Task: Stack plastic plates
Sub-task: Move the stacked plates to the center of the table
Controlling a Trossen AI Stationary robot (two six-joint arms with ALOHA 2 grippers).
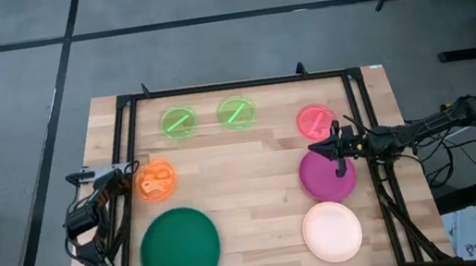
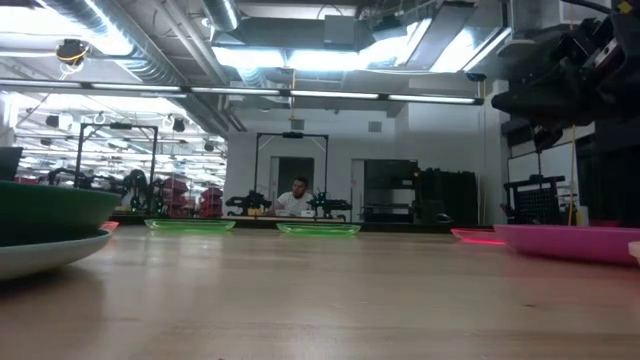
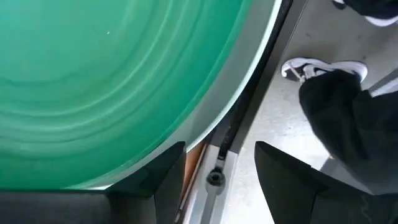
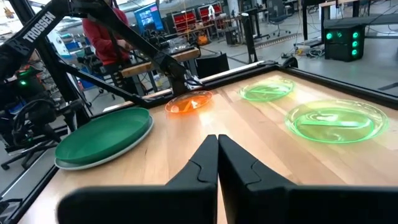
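Note:
The dark green plate (image 1: pixel 179 244) lies on a pale, light blue plate whose rim (image 4: pixel 93 158) shows beneath it, at the near left. The orange plate (image 1: pixel 155 179) lies farther back, two neon green plates (image 1: pixel 179 122) (image 1: pixel 236 112) sit along the far side, and the translucent pink plate (image 1: pixel 316 121), magenta plate (image 1: pixel 327 176) and cream plate (image 1: pixel 332 231) line the right. My left gripper (image 3: pixel 221 168) is open over the table's near edge beside the green plate's rim (image 3: pixel 205 118), touching nothing. My right gripper (image 4: pixel 217 155) is shut, hovering above the magenta plate's far edge (image 1: pixel 315 149).
A black metal frame (image 1: pixel 231 85) runs round the wooden table. Bare wood (image 1: pixel 244 179) lies in the middle between the plates. Beyond the near edge the left wrist view shows floor and a person's shoe (image 3: pixel 311 65). A person (image 2: pixel 297 198) sits far behind the table.

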